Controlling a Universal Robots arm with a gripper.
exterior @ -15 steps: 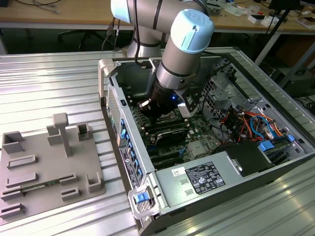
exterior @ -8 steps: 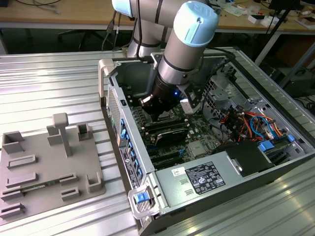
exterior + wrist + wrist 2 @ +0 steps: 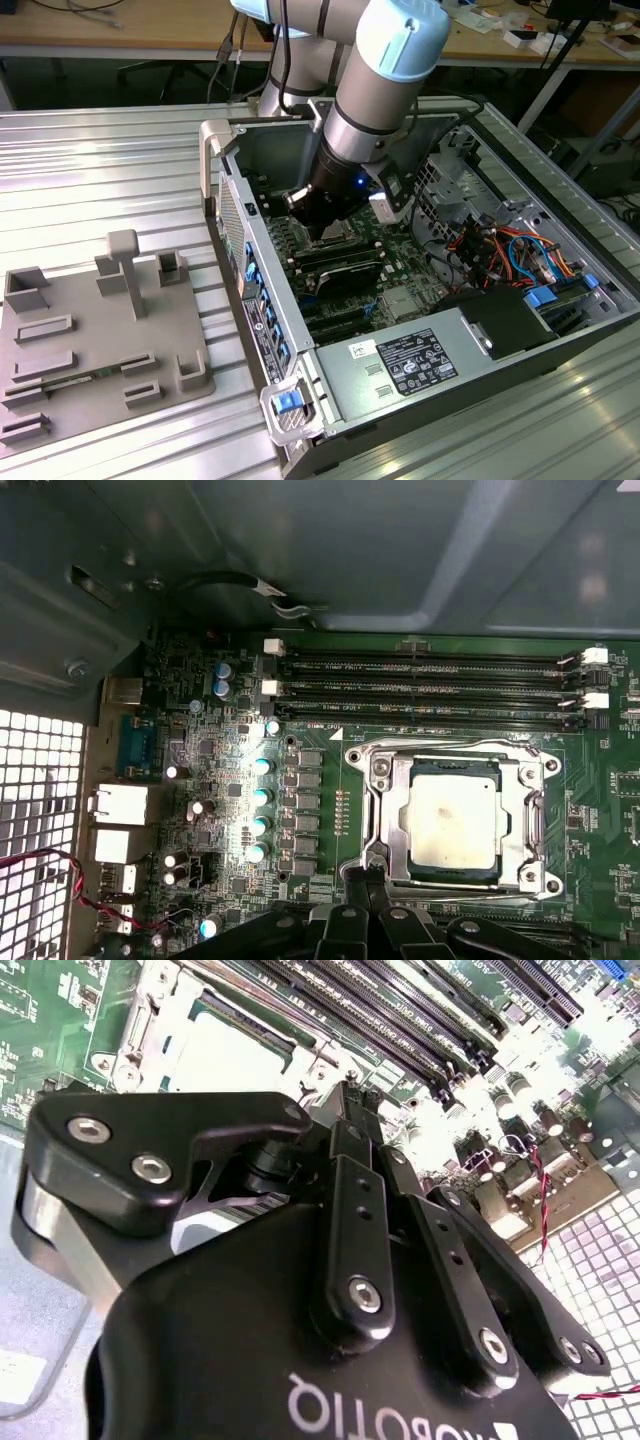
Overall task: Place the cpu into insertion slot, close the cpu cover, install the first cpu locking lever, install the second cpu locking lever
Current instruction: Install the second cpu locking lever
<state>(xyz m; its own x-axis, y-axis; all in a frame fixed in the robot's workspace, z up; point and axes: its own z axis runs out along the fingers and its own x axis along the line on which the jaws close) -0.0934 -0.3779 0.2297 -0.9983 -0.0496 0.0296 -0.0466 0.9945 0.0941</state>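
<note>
The cpu (image 3: 452, 820), a small square chip with a silvery top, lies flat in its socket on the green motherboard (image 3: 230, 780). The cpu cover (image 3: 522, 820), a thin metal frame, is folded down around it. A thin locking lever (image 3: 372, 825) runs along one side of the socket. My gripper (image 3: 370, 875) hangs just beside that side of the socket, its black fingers pressed together; whether they touch the lever I cannot tell. In the exterior view the gripper (image 3: 325, 225) reaches down into the open computer case and covers the socket. In the second wrist view the gripper (image 3: 350, 1085) points at the board next to the cpu (image 3: 235, 1055).
Long black memory slots (image 3: 430, 690) run beside the socket. The case walls (image 3: 225, 170) enclose the board. A power supply with a white label (image 3: 420, 365) and bundled cables (image 3: 500, 250) fill the case's near and right parts. A grey parts fixture (image 3: 90, 340) lies at the exterior view's left.
</note>
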